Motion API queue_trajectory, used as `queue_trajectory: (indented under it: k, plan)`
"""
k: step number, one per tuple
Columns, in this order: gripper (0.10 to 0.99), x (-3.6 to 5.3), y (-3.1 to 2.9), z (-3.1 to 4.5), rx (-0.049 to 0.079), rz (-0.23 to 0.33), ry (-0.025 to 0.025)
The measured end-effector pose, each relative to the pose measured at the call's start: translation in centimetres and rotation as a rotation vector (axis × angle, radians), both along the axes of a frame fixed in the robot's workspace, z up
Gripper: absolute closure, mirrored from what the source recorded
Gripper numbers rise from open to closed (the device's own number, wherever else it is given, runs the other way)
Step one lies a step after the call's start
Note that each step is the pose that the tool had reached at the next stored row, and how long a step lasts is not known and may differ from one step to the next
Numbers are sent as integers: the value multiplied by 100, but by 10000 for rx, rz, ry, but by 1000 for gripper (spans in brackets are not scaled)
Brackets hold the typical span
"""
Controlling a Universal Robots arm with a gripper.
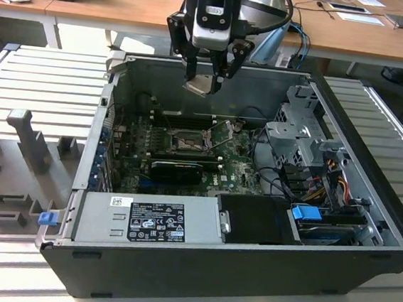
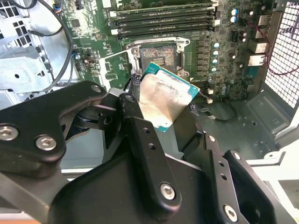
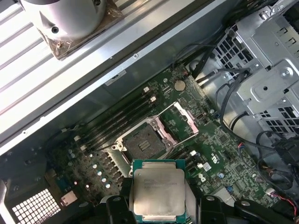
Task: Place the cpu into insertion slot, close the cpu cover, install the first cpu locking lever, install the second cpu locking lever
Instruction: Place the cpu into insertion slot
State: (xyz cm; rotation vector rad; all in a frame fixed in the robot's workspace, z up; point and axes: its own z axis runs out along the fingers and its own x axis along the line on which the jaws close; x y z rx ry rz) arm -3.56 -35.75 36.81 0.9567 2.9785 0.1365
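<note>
The small flat square cpu (image 3: 157, 189) with a pale silvery metal top and a green edge is held above the open computer, not yet in its place. The black gripper (image 1: 207, 73) is closed narrowly on it, one finger on each of two opposite sides, as both wrist views show. In the exterior view the chip hangs tilted near the rear wall of the dark grey metal computer case (image 1: 176, 270), well above the board.

Below it lies the insertion slot (image 3: 142, 141), a square dark-framed socket with a brownish pin field, and it is empty. The cpu cover (image 3: 186, 120), a thin silvery frame plate with a large window, stands folded open just beside the slot. Both sit on the green motherboard (image 3: 219, 154), next to the long black memory slots (image 2: 163, 21).

I judge that the work is at its first step. The placing is not finished, and the closing of the cover and the two latching steps are all left to do.
</note>
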Motion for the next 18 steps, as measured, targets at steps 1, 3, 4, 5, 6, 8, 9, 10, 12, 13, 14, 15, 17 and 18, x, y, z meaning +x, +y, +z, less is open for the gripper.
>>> queue_trajectory:
  k: [1,3,4,5,6,8,9,10,12,13,14,15,17,18]
  plan:
    - [557,0,0,-1,0,-42,0]
    - [557,0,0,-2,0,-111,0]
    - [557,0,0,-3,0,-132,0]
    - [557,0,0,-3,-1,-176,0]
    - [557,0,0,-4,0,-214,1]
    - [557,0,0,-4,0,-261,0]
    - [557,0,0,-5,0,-303,0]
    - [557,0,0,-5,0,-326,0]
    - [557,-1,0,-5,0,-388,0]
    - [557,-1,0,-6,0,-411,0]
    - [557,0,0,-6,0,-440,0]
    - [557,-1,0,-6,0,-468,0]
    - [557,0,0,-6,0,-524,0]
    - [557,-1,0,-6,0,-548,0]
